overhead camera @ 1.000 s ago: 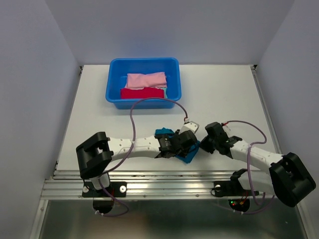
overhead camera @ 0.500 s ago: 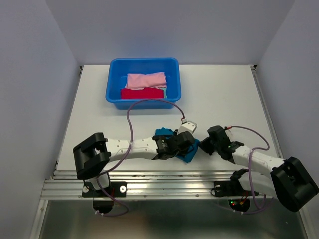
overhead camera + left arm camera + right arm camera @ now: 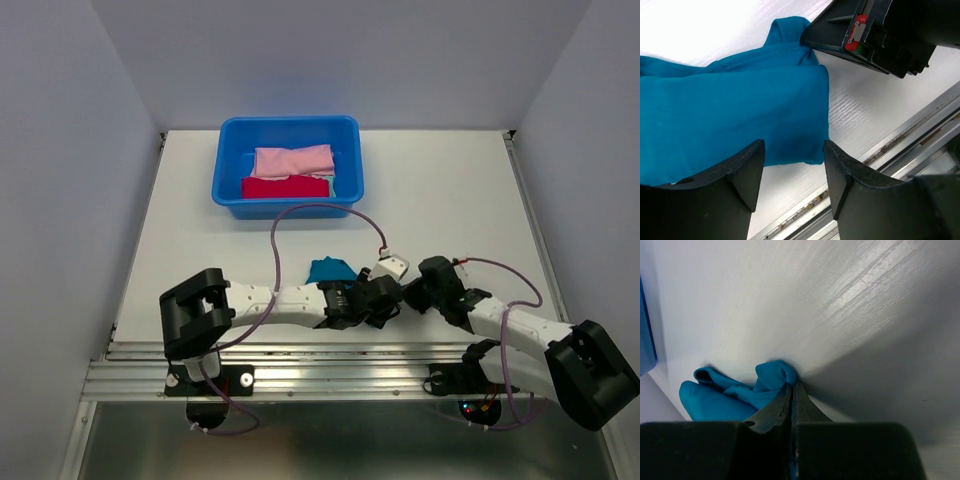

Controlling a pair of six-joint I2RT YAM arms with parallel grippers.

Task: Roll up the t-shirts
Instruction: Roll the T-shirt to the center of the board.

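Table (image 3: 450, 190) | teal t-shirt (image 3: 730, 115) under left hand (image 3: 792, 150) (right hand (image 3: 791, 390) pinches corner)

teal t-shirt (image 3: 330, 269): mostly hidden under left gripper (image 3: 385, 300); tub (image 3: 644, 325): wholly in view

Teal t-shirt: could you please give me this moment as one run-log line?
left gripper: open over teal t-shirt | right gripper: shut on its corner | pink shirt, red shirt: in blue tub

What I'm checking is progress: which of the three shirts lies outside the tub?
The teal-blue t-shirt, lying on the table; the pink shirt and the red shirt both sit inside the blue tub.
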